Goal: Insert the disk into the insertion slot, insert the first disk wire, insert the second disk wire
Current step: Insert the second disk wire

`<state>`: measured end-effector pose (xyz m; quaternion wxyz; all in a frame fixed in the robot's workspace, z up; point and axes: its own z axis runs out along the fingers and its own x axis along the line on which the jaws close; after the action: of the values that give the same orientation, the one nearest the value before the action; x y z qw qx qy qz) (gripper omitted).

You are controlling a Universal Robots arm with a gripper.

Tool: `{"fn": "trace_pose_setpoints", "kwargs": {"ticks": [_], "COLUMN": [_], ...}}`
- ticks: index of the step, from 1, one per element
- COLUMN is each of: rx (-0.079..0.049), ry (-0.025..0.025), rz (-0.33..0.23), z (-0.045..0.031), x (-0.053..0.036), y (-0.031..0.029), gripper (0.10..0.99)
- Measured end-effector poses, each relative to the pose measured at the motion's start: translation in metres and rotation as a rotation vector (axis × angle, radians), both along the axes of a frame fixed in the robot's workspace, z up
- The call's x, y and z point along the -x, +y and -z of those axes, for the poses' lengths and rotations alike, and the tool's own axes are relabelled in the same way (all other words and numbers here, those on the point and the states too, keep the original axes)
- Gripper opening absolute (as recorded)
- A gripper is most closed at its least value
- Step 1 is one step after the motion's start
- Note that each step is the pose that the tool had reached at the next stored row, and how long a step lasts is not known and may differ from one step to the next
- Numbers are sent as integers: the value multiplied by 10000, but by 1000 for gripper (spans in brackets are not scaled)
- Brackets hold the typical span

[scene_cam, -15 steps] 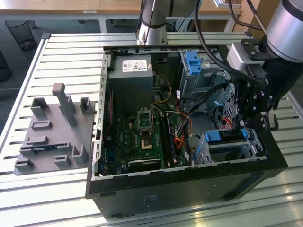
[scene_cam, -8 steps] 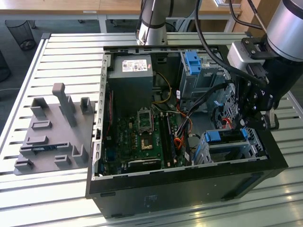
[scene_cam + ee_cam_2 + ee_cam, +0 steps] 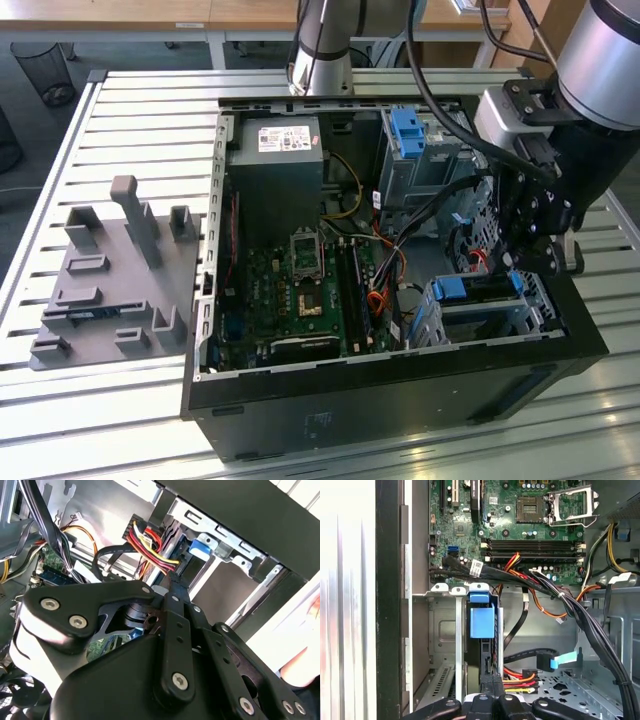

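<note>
One table [image 3: 130, 110] of pale metal slats carries the lot, with grey floor [image 3: 150, 55] and wooden desks [image 3: 190, 14] behind it. Items run from the exterior view's left to its right.

- Wire waste basket [image 3: 42, 72]: on the floor beyond the table's far left corner.
- Grey fixture plate [image 3: 110, 290]: flat on the slats with several upright blocks, just beside the case.
- Black computer case [image 3: 400, 400]: lying with its side panel off, at mid-table.
- Power supply [image 3: 275, 165]: grey box in the case's far left corner.
- Green circuit board [image 3: 300, 290]: on the case floor, nearer the camera than the power supply.
- Tall grey cage [image 3: 408, 150]: with a blue tab, at the far right of the case.
- Low metal cage [image 3: 428, 318]: the slot, in the near right corner of the case. Its perforated wall shows in the first wrist view [image 3: 442, 630].
- Disk [image 3: 478, 289]: seated inside the low cage. Its blue carrier shows edge-on in the first wrist view [image 3: 481, 622].
- Red-and-yellow wire [image 3: 517, 677]: its end sits at the disk's rear edge.
- Tool [image 3: 503, 268]: reaching down into the case just behind the low cage. In both wrist views [image 3: 492, 682] [image 3: 172, 580] it is drawn together on the wire's end.
- Silver arm [image 3: 600, 60]: above the case's right side.
</note>
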<state>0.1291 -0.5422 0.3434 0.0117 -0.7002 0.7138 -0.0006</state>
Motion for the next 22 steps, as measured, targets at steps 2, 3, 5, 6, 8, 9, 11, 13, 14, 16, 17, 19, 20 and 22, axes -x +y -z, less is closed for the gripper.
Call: {"fn": "trace_pose_setpoints", "kwargs": {"ticks": [2, 3, 5, 6, 8, 9, 11, 13, 14, 16, 17, 19, 20, 22], "rx": [0, -1, 1, 0, 0, -1, -1, 1, 1, 0, 0, -1, -1, 2], "ry": [-1, -2, -4, -5, -7, -9, -10, -9, -10, -9, -9, -10, -9, -11], "rz": [0, 0, 0, 0, 0, 0, 0, 0, -1, 0, 0, 1, 1, 0], "z": [0, 0, 0, 0, 0, 0, 0, 0, -1, 0, 0, 0, -2, -22], "x": [28, 40, 64, 78, 112, 131, 164, 186, 188, 191, 192, 201, 217, 253], "y": [0, 0, 0, 0, 0, 0, 0, 20, 45, 100, 125, 156, 158, 159], "gripper": [106, 106, 106, 106, 106, 106, 106, 106, 106, 106, 106, 106, 106, 106]}}
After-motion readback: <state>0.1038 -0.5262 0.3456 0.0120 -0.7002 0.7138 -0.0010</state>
